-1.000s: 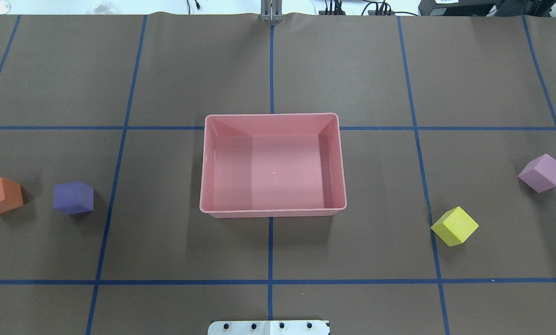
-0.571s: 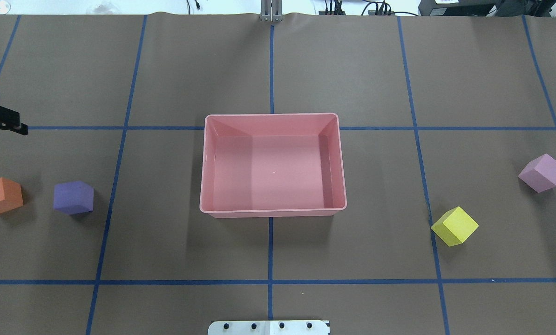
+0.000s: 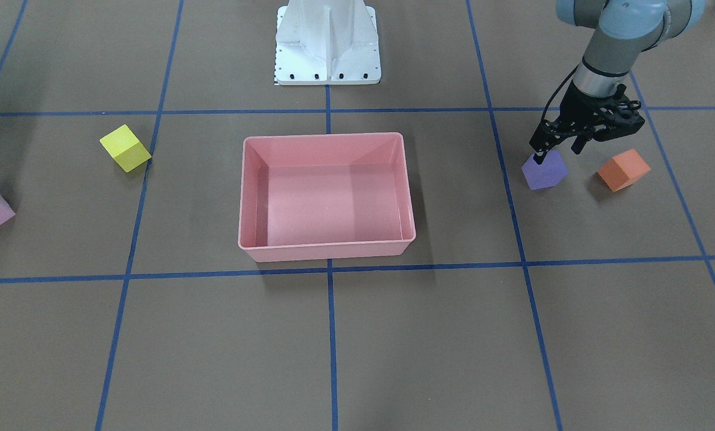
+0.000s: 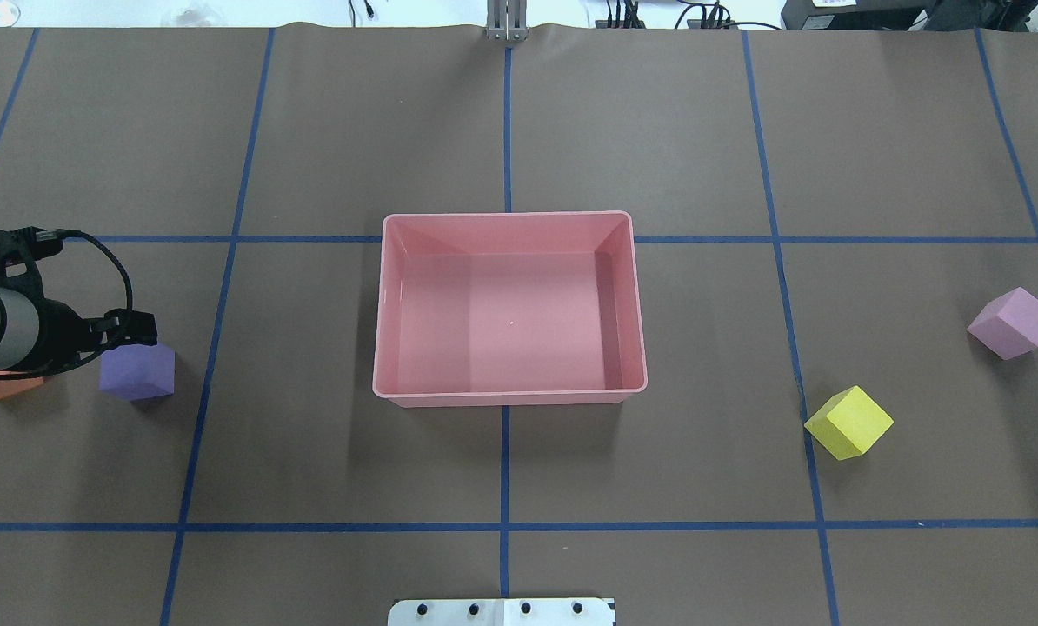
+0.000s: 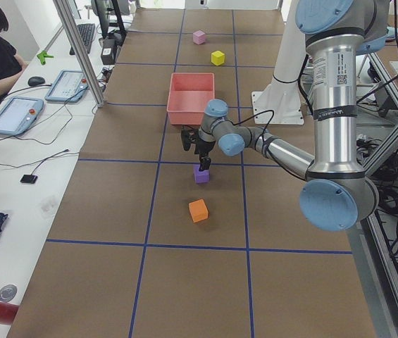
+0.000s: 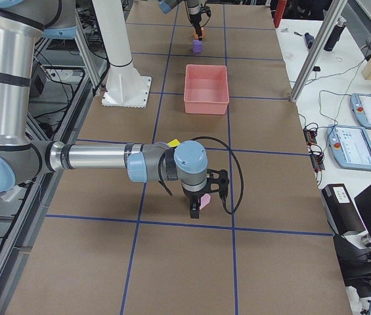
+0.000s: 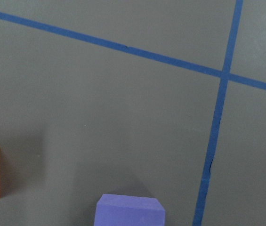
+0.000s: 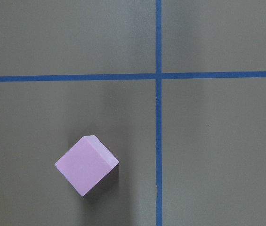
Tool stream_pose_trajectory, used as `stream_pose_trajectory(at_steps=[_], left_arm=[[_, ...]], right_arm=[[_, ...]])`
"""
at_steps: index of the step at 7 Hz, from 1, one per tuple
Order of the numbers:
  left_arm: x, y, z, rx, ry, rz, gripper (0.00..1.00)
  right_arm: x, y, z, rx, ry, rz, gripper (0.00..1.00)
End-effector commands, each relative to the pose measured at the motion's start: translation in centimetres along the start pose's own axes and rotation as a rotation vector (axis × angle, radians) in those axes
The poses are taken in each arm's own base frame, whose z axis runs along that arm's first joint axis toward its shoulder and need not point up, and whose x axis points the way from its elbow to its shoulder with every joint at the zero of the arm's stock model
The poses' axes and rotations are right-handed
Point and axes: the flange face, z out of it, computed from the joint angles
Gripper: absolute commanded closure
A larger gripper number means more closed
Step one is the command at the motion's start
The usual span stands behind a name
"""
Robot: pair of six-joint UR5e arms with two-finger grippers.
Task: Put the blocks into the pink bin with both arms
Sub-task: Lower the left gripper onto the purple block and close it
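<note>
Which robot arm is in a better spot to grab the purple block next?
The left. The left gripper hangs just above the purple block, jaws open. The right gripper is far off by the light pink block, beyond the pink bin.

A salmon-pink plastic bin (image 4: 509, 233) sits flat in the middle of the table, open side up. All four small cubes lie on the table outside it.

On the left are the small purple cube (image 4: 139, 374) and, farther left, the small orange cube (image 3: 624, 170). They are near each other but not touching.

On the right are the small yellow cube (image 4: 848, 423) and, farther right, the small light pink cube (image 4: 1014, 323). Both are turned corner-first.

The left gripper (image 3: 559, 153) hangs just over the purple cube with its fingers spread apart. The right gripper (image 6: 196, 209) is high over the light pink cube.
</note>
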Motion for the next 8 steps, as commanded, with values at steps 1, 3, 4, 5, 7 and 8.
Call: stream_pose_trajectory(at_steps=[1, 3, 4, 5, 7, 8], left_arm=[[0.0, 1.3, 1.1, -0.010, -0.016, 0.022, 0.00], [-0.4, 1.4, 2.5, -0.019, -0.039, 0.024, 0.00], [-0.7, 1.4, 3.4, -0.023, -0.054, 0.024, 0.00], [-1.0, 1.3, 4.2, -0.027, -0.067, 0.021, 0.00], [-0.4, 1.0, 5.0, -0.022, -0.044, 0.025, 0.01], [-0.3, 1.0, 5.0, -0.023, -0.041, 0.020, 0.48]], right_arm=[[0.1, 0.0, 0.1, -0.002, 0.000, 0.002, 0.00], [0.1, 0.0, 0.1, -0.004, 0.002, 0.002, 0.00], [0.1, 0.0, 0.2, -0.005, 0.002, 0.003, 0.00], [0.1, 0.0, 0.2, -0.005, 0.002, 0.003, 0.00], [0.2, 0.1, 0.3, -0.008, 0.004, 0.006, 0.00], [0.3, 0.1, 0.4, -0.011, 0.005, 0.009, 0.00]])
